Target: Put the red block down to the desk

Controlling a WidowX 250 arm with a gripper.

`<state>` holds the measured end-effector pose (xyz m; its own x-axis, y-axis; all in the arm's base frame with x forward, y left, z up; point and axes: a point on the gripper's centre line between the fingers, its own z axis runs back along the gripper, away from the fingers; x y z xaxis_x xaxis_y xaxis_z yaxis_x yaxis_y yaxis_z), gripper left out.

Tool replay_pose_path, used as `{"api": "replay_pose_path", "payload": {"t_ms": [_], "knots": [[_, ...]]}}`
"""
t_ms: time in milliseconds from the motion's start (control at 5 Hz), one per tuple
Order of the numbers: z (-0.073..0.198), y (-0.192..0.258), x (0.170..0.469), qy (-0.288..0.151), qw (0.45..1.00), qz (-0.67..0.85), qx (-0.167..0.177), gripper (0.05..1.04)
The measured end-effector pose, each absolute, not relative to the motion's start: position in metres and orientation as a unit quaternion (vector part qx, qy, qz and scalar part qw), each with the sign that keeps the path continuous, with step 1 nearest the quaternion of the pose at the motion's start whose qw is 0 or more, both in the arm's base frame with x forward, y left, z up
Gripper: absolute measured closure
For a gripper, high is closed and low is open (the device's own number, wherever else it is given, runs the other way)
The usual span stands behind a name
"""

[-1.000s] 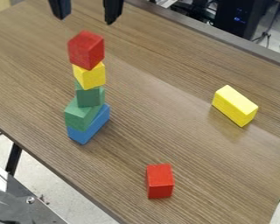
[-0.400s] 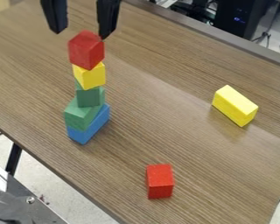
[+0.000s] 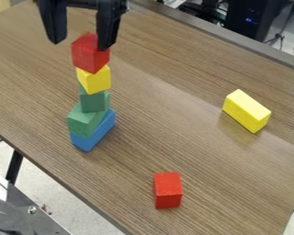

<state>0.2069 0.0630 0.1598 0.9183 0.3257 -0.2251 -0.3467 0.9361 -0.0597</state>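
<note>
Right above the tower [image 3: 93, 102] in the camera view, the gripper [image 3: 80, 45] has been brought down quite a bit compared with a second ago. Back then it was held clear of the red block [image 3: 85, 55] on top; now one finger [image 3: 105, 39] is seen overlapping that block's upper corner. Whether it's being touched yet can't be told from this angle. The jaws are spread wide and nothing is held between them. None of the blocks seem to have been shifted, so the tower hasn't been knocked so far.

The red block is still perched at the tower's top, on a small yellow block [image 3: 95, 81], so the put-down hasn't been started; this looks like the lining-up bit before the grab. Another red block [image 3: 168, 190] is already sat on the desk [image 3: 149, 124], to the lower right of the tower, and a long yellow block [image 3: 246, 111] is off to its right, well apart.

For the next move, the fingers probably need to be centred around the top block and lowered a touch more before being closed. If it's nudged sideways, the whole tower could easily be toppled, tbh.
</note>
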Motion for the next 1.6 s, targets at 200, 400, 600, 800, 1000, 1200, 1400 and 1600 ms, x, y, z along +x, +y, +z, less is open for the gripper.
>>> {"api": "replay_pose_path", "payload": {"t_ms": [200,400,600,800,1000,1200,1400,1600], "knots": [[0.159,0.06,0.206,0.109,0.979,0.163,-0.05,0.118],[0.156,0.059,0.206,0.108,0.98,0.158,-0.053,0.397],[0.156,0.058,0.207,0.107,0.98,0.158,-0.053,0.555],[0.156,0.058,0.207,0.107,0.98,0.162,-0.051,0.555],[0.159,0.056,0.207,0.102,0.981,0.16,-0.05,0.555],[0.176,0.048,0.211,0.073,0.986,0.144,-0.037,0.555],[0.201,0.035,0.213,0.032,0.99,0.137,-0.012,0.555],[0.212,0.016,0.212,0.01,0.994,0.105,-0.006,0.555]]}}
